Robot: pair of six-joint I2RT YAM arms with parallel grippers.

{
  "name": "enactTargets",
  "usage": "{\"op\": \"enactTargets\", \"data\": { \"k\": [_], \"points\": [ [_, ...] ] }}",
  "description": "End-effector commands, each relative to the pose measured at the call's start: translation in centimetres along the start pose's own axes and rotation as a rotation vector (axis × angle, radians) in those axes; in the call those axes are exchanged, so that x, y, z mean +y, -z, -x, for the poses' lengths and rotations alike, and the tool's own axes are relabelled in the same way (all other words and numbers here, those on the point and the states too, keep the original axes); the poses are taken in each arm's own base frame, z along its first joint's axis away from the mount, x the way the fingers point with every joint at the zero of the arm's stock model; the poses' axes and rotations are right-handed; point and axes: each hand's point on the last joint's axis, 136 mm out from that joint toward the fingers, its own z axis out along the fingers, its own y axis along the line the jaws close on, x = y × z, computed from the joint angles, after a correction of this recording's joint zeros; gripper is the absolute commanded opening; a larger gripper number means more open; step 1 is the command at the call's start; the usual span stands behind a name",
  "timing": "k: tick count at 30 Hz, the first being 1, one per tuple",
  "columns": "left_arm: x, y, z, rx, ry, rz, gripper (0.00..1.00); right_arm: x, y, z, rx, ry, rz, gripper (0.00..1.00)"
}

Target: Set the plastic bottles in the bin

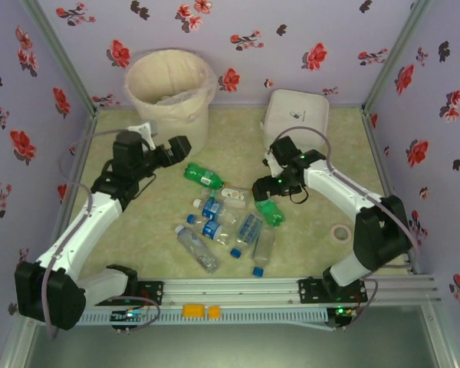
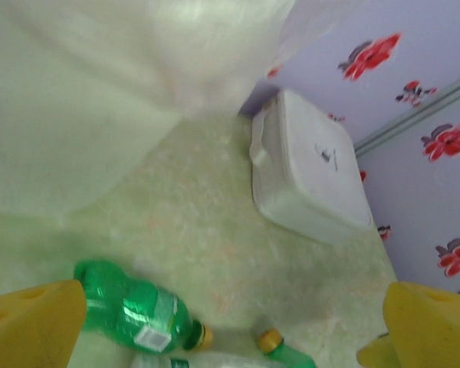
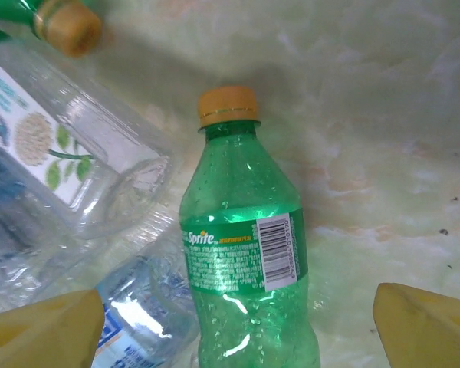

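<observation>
Several plastic bottles [image 1: 224, 228], clear with blue labels, lie crushed in a heap at mid-table. A green bottle [image 1: 203, 176] lies at the heap's far edge. The bin [image 1: 170, 90], a cream bucket with a pale bag, stands at the back left. My left gripper [image 1: 178, 148] hangs open beside the bin; its wrist view shows that green bottle [image 2: 130, 307] below the left gripper [image 2: 230, 330]. My right gripper [image 1: 271, 198] is open and straddles a second green bottle [image 3: 241, 261] with an orange cap. There are gaps between its fingers [image 3: 42, 333] and the bottle.
A flat white lidded box [image 1: 295, 115] sits at the back right, behind the right arm. A small tape roll [image 1: 340, 232] lies near the right arm's base. Flowered walls close in the table on three sides. A clear labelled bottle [image 3: 69, 153] lies left of the straddled one.
</observation>
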Motion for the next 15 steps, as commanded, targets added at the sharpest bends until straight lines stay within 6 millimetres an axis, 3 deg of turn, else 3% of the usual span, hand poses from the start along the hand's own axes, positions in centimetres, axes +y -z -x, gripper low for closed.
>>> {"op": "enactTargets", "data": {
  "k": [1,7,15],
  "points": [
    [-1.4,-0.9,-0.2,-0.065,0.111,-0.035,1.0,-0.5,-0.8,-0.3,0.045,0.028,-0.05,0.9],
    [0.3,-3.5,-3.9,0.019,0.191,0.073,1.0,-1.1,-3.2,-1.4,0.115,0.023,-0.07,0.82],
    [-0.7,-4.8,-3.4,0.037,0.169,0.076,1.0,-2.2,-5.7,-2.2,0.131,-0.014,-0.099,0.78]
  ]
}}
